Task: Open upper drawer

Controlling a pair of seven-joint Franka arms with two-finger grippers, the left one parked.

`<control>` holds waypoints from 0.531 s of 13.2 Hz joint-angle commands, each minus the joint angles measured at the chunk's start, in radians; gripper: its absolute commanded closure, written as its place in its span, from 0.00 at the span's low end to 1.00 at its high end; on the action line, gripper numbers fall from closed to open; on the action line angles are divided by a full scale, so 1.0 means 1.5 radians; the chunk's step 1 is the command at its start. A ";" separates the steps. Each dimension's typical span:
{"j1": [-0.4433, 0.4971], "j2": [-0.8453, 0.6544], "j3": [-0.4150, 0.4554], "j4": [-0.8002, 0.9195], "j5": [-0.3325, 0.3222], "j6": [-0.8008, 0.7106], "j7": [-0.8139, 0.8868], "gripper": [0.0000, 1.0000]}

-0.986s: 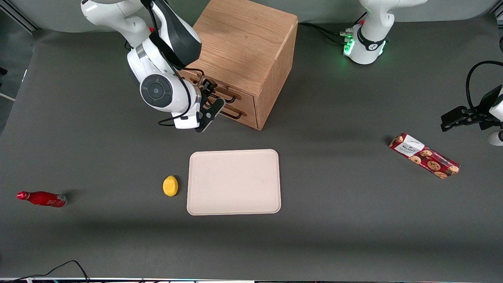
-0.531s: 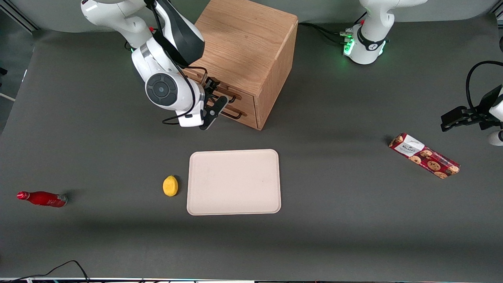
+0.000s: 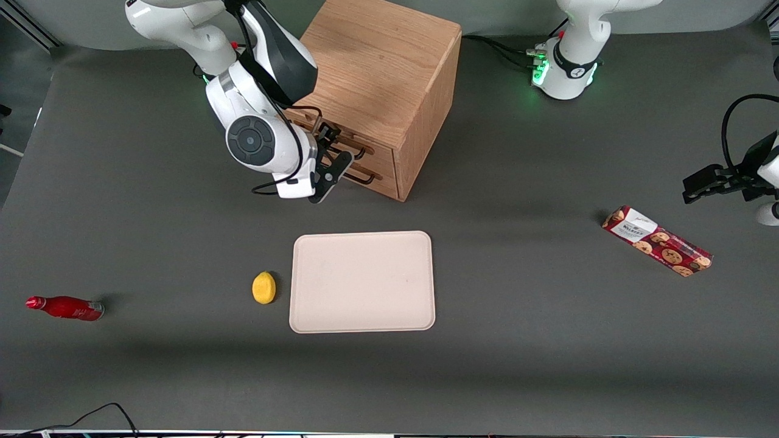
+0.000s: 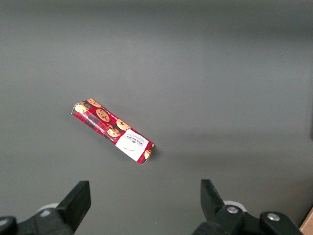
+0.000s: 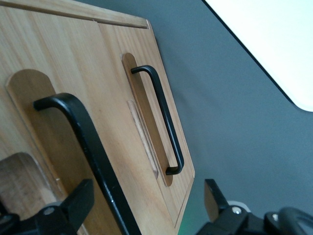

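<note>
Your open gripper [image 3: 331, 152] straddles the upper drawer [image 5: 58, 132]'s thin black bar handle [image 5: 93, 152]; two oak drawers.

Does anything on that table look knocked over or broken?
Only the red bottle looks odd: it lies on its side at the working arm's end. Nothing looks broken. The gripper is open at the upper drawer handle, with the drawer shut.
</note>
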 commanded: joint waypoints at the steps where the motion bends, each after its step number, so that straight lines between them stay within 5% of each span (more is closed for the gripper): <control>1: -0.004 0.003 0.001 -0.004 0.011 0.010 -0.016 0.00; 7: -0.006 0.021 0.001 -0.004 0.004 0.029 -0.016 0.00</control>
